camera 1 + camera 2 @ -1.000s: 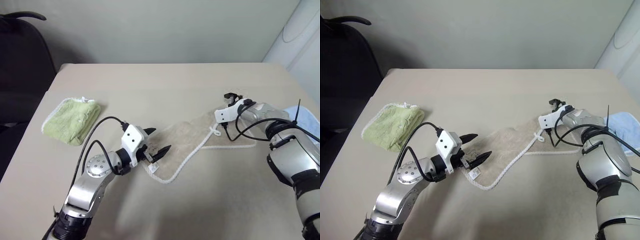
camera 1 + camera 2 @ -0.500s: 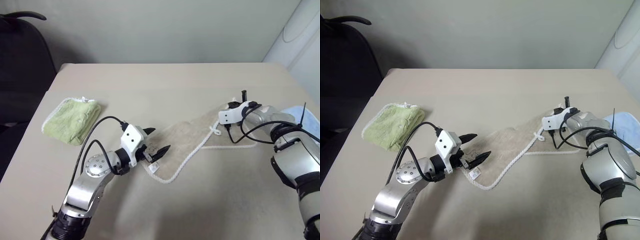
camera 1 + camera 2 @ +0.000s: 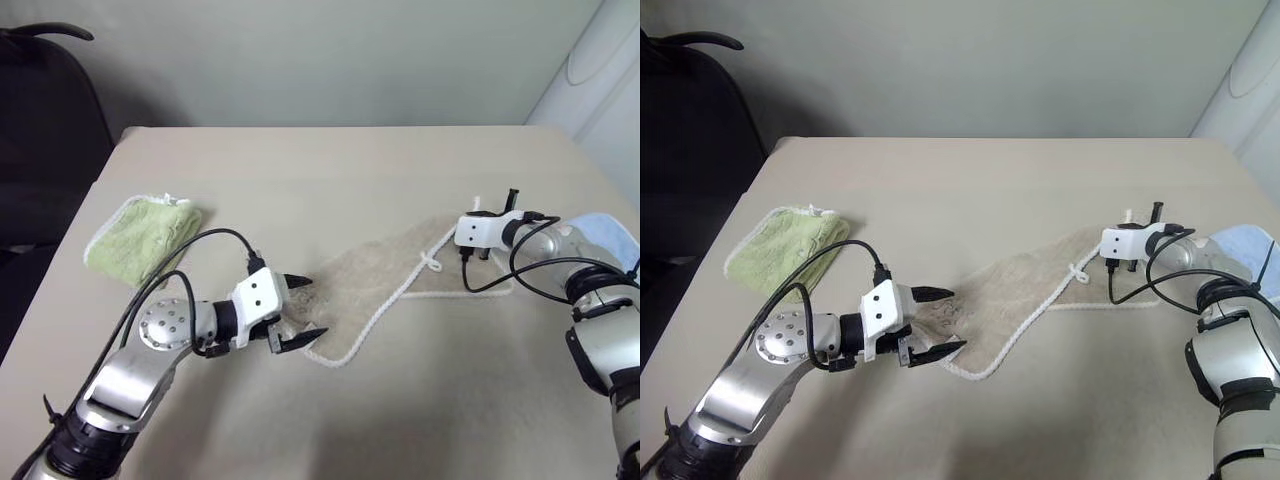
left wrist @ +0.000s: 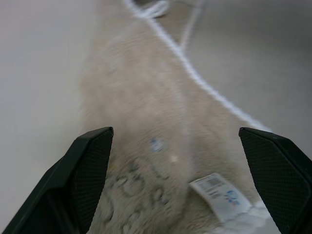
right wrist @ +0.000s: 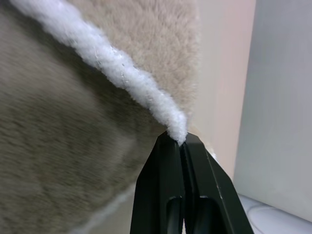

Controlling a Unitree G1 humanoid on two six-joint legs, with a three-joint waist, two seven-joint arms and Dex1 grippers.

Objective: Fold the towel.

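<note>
The tan towel (image 3: 1025, 290) lies stretched out across the middle of the table (image 3: 970, 190), w/ its white rope edge along the near side. The right gripper (image 5: 179, 144) is pinched tight on the towel's far right corner — you can see the white edge caught between its tips. The left gripper (image 3: 940, 322) is spread wide at the towel's near left end, by a small white tag (image 4: 217, 187) — holding nothing. A green towel (image 3: 785, 250) sits folded at the left.
</note>
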